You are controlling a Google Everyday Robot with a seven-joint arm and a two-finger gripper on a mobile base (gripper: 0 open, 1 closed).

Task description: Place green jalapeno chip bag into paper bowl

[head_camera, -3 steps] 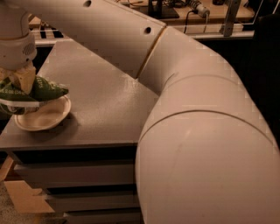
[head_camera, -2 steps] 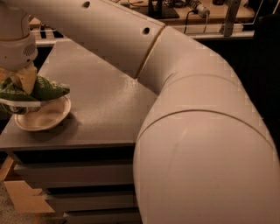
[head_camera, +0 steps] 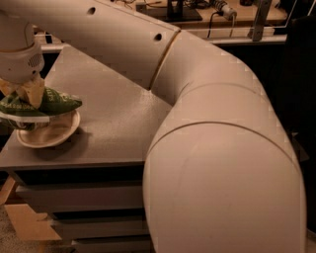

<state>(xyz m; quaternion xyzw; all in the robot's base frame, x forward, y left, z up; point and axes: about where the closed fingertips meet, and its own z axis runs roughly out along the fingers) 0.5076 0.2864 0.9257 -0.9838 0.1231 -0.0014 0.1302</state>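
The green jalapeno chip bag point(head_camera: 52, 103) is held by my gripper just above the paper bowl point(head_camera: 55, 133) at the left front of the grey table point(head_camera: 113, 123). It covers the bowl's back and left part. My gripper point(head_camera: 25, 93) comes down from above at the far left, with its pale fingers point(head_camera: 35, 92) on the bag. The bag's white sealed edge juts out to the left past the bowl. My big white arm fills the top and right of the view.
The table's front edge runs just below the bowl, with grey drawer fronts point(head_camera: 79, 197) under it. A cardboard box point(head_camera: 27, 222) stands on the floor at the lower left. A bench with cables and stands point(head_camera: 197, 12) is behind the table.
The bag and my gripper have sunk slightly, so the bag now hangs closer above the bowl. The arm has barely moved.
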